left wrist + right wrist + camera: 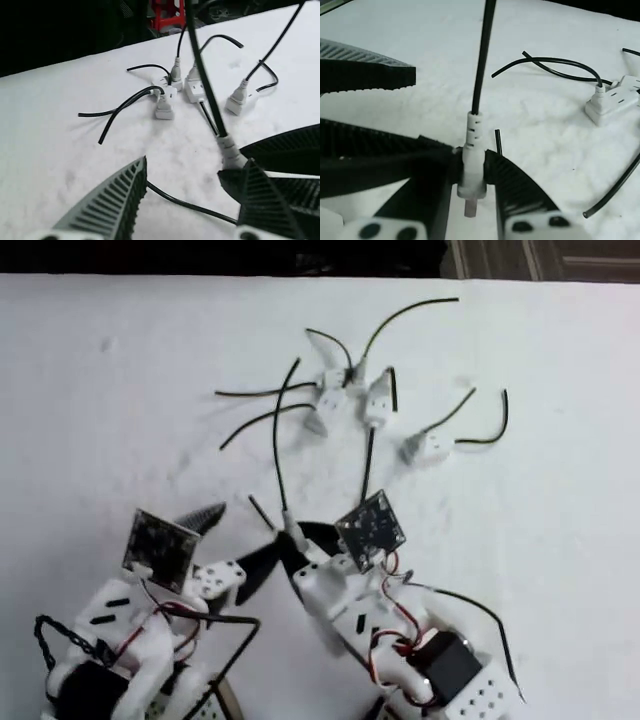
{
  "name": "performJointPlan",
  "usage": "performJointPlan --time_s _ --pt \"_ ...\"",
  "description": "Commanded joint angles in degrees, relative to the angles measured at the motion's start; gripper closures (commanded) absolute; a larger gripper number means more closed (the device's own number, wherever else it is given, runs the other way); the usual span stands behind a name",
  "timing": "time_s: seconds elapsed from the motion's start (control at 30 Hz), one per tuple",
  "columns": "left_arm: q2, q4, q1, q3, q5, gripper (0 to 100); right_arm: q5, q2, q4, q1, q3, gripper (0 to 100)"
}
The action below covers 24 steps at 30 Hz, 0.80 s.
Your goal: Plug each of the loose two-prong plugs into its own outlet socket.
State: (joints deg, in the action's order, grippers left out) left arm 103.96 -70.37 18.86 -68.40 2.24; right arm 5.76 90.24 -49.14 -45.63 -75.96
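Right gripper (472,174) clamped on white plug (473,147). Left gripper (196,164) spread wide, just beside. Outlet sockets (194,89) clustered beyond.

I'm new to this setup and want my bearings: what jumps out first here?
The right gripper clamps a white two-prong plug upright, its black cord rising. The left gripper gapes open beside it; a tangle of white sockets and plugs lies mid-table beyond.

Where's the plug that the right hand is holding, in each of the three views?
High view: plug just below centre, in the right hand.
Left wrist view: plug beyond the open left hand.
Right wrist view: plug clamped between that hand's fingers.
Shared landmark: white socket cluster beyond it.
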Motion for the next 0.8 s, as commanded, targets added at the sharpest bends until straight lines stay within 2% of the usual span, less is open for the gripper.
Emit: performJointPlan --time_s 0.0,0.13,0.3,0.47,0.63,0.77 --pt "0.4 -1.49 5.32 0.53 2.64 70 -0.53 0.31 1.19 -0.31 0.09 98.1" --pt "0.4 -1.05 6.37 0.35 3.6 70 -0.53 0.48 1.19 -0.31 -0.26 98.1" --pt "0.4 3.25 -6.02 -0.35 -0.79 70 -0.53 0.75 0.92 -0.22 -0.26 98.1" --pt "0.31 7.03 -12.7 -2.9 -3.34 70 -0.44 0.84 0.84 -0.31 0.09 98.1" --pt "0.31 10.02 -12.79 -5.45 -3.43 70 -0.44 0.84 1.01 -0.66 0.18 98.1" --pt "0.31 10.11 -9.8 -5.63 -3.34 70 -0.44 0.84 0.75 -5.14 0.09 98.1"
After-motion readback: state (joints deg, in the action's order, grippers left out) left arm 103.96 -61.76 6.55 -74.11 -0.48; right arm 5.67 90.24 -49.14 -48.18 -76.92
